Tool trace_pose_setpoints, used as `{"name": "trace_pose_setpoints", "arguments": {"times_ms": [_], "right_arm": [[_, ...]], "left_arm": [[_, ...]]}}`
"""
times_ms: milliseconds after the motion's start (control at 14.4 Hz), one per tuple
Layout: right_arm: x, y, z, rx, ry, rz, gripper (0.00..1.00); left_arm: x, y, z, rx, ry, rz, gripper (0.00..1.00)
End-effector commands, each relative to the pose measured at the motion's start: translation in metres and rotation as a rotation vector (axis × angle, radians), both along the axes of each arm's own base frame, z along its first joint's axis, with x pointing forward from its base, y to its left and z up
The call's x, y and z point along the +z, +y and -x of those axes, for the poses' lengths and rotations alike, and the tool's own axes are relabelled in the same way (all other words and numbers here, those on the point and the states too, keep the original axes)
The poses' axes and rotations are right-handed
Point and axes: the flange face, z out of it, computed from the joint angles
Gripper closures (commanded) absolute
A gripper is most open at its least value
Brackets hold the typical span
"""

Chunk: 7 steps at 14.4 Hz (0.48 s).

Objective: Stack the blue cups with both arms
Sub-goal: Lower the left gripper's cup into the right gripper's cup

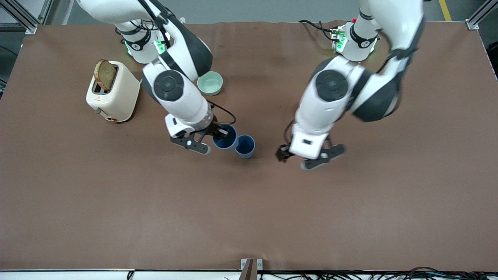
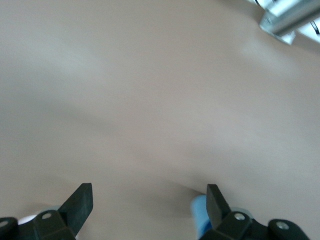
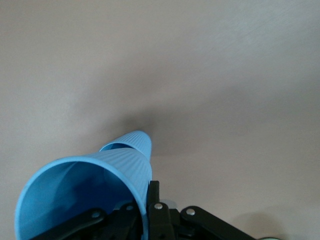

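Observation:
My right gripper (image 1: 216, 137) is shut on the rim of one blue cup (image 1: 225, 138), with one finger inside and one outside. In the right wrist view, the held cup (image 3: 80, 192) fills the foreground at my right gripper (image 3: 149, 200). The second blue cup (image 1: 245, 146) stands upright on the table, right beside the held one toward the left arm's end. It also shows in the right wrist view (image 3: 131, 145). My left gripper (image 1: 293, 160) is open and empty, a short way from the second cup toward the left arm's end. In its own view, my left gripper (image 2: 148, 200) has a sliver of blue cup (image 2: 199, 215) by one finger.
A cream toaster (image 1: 114, 93) with a bread slice (image 1: 105, 74) sticking up stands toward the right arm's end. A pale green bowl (image 1: 210, 83) sits near the right arm's base, farther from the front camera than the cups. The brown table (image 1: 249, 217) stretches toward the front edge.

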Motion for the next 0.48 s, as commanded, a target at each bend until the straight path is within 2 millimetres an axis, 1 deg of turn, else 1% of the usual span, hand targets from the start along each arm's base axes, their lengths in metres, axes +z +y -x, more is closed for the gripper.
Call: {"name": "trace_pose_setpoints", "arguments": {"times_ms": [0,69,138,208,346,415], "right_arm": [[-0.016,0.02,0.008,0.008,-0.006,0.012,0.98],[-0.021,0.025,0.01,0.015,-0.009,0.012,0.98],[-0.026,0.029,0.009,0.011,-0.015,0.001,0.98],[-0.029,0.032,0.012,0.009,-0.016,0.001,0.98],[-0.032,0.033,0.011,0.009,-0.015,0.002,0.98],[-0.037,0.033,0.009,0.005,-0.01,0.0,0.98]], "left_arm": [[0.048,0.079,0.002,-0.086,0.019,-0.083,0.0],[0.068,0.104,0.002,-0.115,0.014,-0.094,0.0],[0.091,0.128,0.006,-0.133,0.0,-0.107,0.0],[0.106,0.146,0.011,-0.16,0.004,-0.127,0.0],[0.147,0.181,0.031,-0.249,0.008,-0.152,0.0],[0.161,0.195,0.04,-0.292,0.02,-0.165,0.0]]}}
